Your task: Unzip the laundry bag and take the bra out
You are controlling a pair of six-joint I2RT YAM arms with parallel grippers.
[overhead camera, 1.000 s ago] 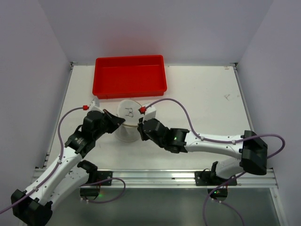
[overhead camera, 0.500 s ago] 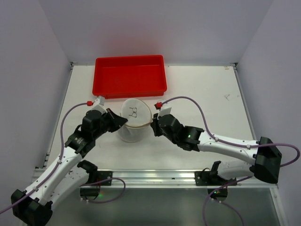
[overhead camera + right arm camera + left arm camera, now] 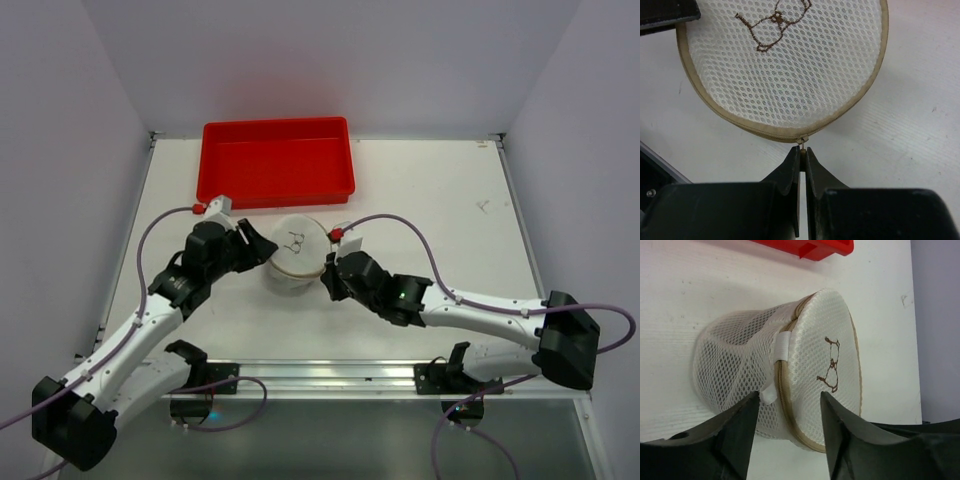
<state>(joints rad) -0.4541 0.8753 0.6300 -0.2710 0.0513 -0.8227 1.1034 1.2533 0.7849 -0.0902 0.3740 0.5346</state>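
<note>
Pinching the zipper pull (image 3: pixel 801 143) with the right gripper (image 3: pixel 801 153) pressed together, holding the left gripper (image 3: pixel 788 417) spread beside the laundry bag (image 3: pixel 293 255), sitting just before the red tray (image 3: pixel 275 165); judging mesh light, floppy, best taken by that pull.

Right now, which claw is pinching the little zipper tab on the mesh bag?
The right claw: it is squeezed shut on the laundry bag's zipper pull. The left claw is spread open at the bag's side, not pinching the tab.
</note>
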